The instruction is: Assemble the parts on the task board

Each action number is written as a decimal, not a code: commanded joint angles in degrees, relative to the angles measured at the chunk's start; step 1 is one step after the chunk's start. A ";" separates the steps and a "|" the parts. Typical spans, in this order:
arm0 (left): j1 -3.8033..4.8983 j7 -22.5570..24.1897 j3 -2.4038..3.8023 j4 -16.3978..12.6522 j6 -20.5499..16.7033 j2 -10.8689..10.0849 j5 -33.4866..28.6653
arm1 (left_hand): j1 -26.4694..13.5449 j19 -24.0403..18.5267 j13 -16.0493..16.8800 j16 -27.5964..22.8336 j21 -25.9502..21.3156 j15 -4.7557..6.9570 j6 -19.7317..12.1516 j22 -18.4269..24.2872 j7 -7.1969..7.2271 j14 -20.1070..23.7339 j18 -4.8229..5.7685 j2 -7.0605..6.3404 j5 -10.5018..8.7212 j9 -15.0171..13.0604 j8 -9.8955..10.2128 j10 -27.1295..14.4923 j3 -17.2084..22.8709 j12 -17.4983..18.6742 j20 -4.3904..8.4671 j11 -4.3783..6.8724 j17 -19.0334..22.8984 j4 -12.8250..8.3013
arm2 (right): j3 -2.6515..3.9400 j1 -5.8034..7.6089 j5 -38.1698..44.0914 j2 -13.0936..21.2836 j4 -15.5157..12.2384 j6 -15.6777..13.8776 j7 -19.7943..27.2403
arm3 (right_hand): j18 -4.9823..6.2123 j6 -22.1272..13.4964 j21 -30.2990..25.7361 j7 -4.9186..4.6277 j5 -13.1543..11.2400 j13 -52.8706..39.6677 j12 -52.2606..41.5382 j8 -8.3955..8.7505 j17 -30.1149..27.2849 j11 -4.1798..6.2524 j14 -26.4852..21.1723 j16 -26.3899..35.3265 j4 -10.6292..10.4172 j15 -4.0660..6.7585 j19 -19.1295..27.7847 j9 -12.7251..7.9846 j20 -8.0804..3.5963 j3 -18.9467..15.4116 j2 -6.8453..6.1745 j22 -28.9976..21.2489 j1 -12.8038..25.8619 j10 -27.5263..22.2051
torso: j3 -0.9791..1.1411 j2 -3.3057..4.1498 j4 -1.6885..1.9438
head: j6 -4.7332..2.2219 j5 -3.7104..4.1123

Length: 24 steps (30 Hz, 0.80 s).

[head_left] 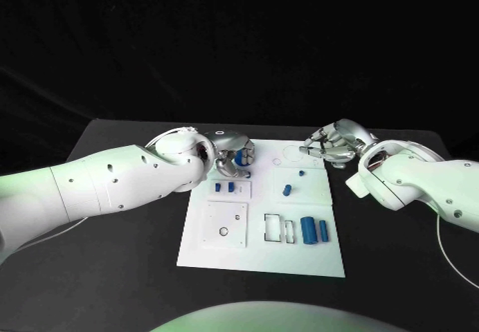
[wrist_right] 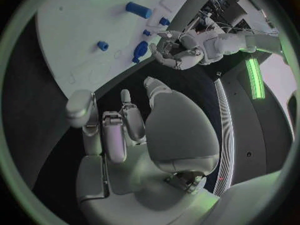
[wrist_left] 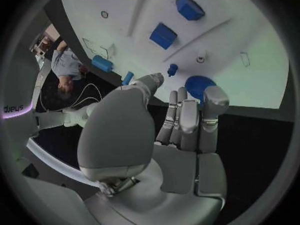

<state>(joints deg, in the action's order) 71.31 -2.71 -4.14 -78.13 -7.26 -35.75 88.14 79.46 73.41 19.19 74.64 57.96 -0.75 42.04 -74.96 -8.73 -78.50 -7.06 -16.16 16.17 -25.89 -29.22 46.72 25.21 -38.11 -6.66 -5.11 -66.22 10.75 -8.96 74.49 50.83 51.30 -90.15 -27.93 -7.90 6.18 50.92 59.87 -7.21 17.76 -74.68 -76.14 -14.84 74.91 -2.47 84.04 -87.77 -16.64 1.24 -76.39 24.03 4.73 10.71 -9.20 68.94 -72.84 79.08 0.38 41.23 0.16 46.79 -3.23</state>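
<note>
The white task board (head_left: 259, 238) lies in the middle of the black table. My left hand (head_left: 232, 155) hovers over its far left corner, fingers curled down, thumb apart. Its fingertips (wrist_left: 187, 97) reach a round blue part (wrist_left: 195, 85) that lies on the board (wrist_left: 250, 55); I see no grip on it. A small blue peg (wrist_left: 172, 69) stands just beyond. My right hand (head_left: 334, 146) is at the far right corner, over the black cloth beside the board (wrist_right: 75, 30), fingers (wrist_right: 112, 130) apart and holding nothing. It also sees the left hand (wrist_right: 178, 52) by the round part (wrist_right: 140, 49).
Two small blue blocks (head_left: 226, 186) sit mid-left on the board and a blue piece (head_left: 287, 189) sits mid-right. Two blue cylinders (head_left: 315, 230) lie near the front right beside an outlined slot (head_left: 273, 227). Black table stretches on both sides.
</note>
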 commanded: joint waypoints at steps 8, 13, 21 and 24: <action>0.12 -0.17 -0.01 0.65 5.48 1.34 4.10 | -0.22 0.67 -1.61 0.06 0.66 -0.72 1.44 -2.48 -0.46 -0.16 0.64 0.38 -0.31 1.32 1.49 1.56 -0.57 1.29 -0.69 -0.54 0.48 -0.08 | 0.00 0.00 -0.33 -0.18 -0.02 -2.21 1.27 | 3.84 -1.61 -19.38 -0.21 1.71 15.57 15.51 -0.62 -2.76 -0.24 0.36 7.00 0.07 0.00 9.43 0.47 0.24 3.15 -1.48 -12.36 0.04 -10.22 | -0.01 -0.02 -0.03 | 0.00 0.09; 0.14 -0.61 -0.01 0.83 6.50 1.97 4.26 | -0.21 0.85 -2.04 0.18 0.90 -0.72 1.66 -2.64 -0.43 -0.27 0.67 0.39 -0.45 1.59 1.82 1.68 -0.67 1.69 -0.75 -0.53 0.55 -0.10 | 0.00 0.02 -0.24 -0.17 -0.02 -3.57 1.23 | 3.99 -1.63 -20.84 -0.16 2.70 17.74 17.38 -0.88 -3.57 -0.19 0.19 7.75 0.08 0.05 9.61 0.62 0.23 3.68 -1.98 -13.34 0.31 -10.87 | -0.04 -0.01 0.06 | 0.04 0.18; 0.14 -2.93 0.00 1.09 8.04 2.88 4.64 | 1.42 1.92 -3.49 1.26 2.54 -0.57 3.08 -3.59 -0.27 -1.16 0.93 1.79 0.30 2.40 2.60 3.24 0.68 2.68 -0.72 -0.36 -0.02 -0.99 | 0.01 0.04 -0.23 -0.20 -0.07 -4.04 1.02 | 4.08 -1.72 -21.79 -0.15 3.00 19.87 19.38 -1.00 -4.19 -0.17 0.02 8.28 0.09 0.06 9.73 0.70 0.22 4.10 -2.16 -13.98 0.40 -11.91 | -0.04 0.03 0.06 | 0.09 0.29; 0.14 -3.47 0.00 1.34 8.38 3.10 4.70 | 2.00 1.83 -4.02 1.07 2.26 -0.49 3.51 -3.61 -0.20 -1.01 0.86 2.19 0.15 2.68 2.92 3.63 1.39 3.12 -0.65 -0.29 0.60 -1.47 | 0.01 0.04 -0.18 -0.20 -0.08 -4.08 0.93 | 4.10 -1.73 -22.06 -0.14 3.11 20.57 20.02 -1.06 -4.41 -0.16 -0.03 8.47 0.10 0.08 9.72 0.73 0.20 4.27 -2.22 -14.16 0.42 -12.19 | -0.05 0.01 0.07 | 0.13 0.27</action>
<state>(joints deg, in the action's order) 71.38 -4.60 -4.17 -76.86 -0.79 -32.85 92.10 81.32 75.06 15.32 75.66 60.35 -1.34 45.20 -74.95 -8.96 -79.36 -7.07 -14.30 16.33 -23.26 -26.51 49.96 26.35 -35.24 -7.48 -5.50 -65.90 9.29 -8.95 74.53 50.41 51.15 -90.17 -31.41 -7.34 9.34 49.61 38.07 -7.28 20.59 -54.39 -56.47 -15.52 70.58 -2.65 84.04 -79.65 -16.53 1.23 -67.10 24.67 5.02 14.59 -10.76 54.87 -72.38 67.44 0.31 41.23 0.23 46.87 -2.94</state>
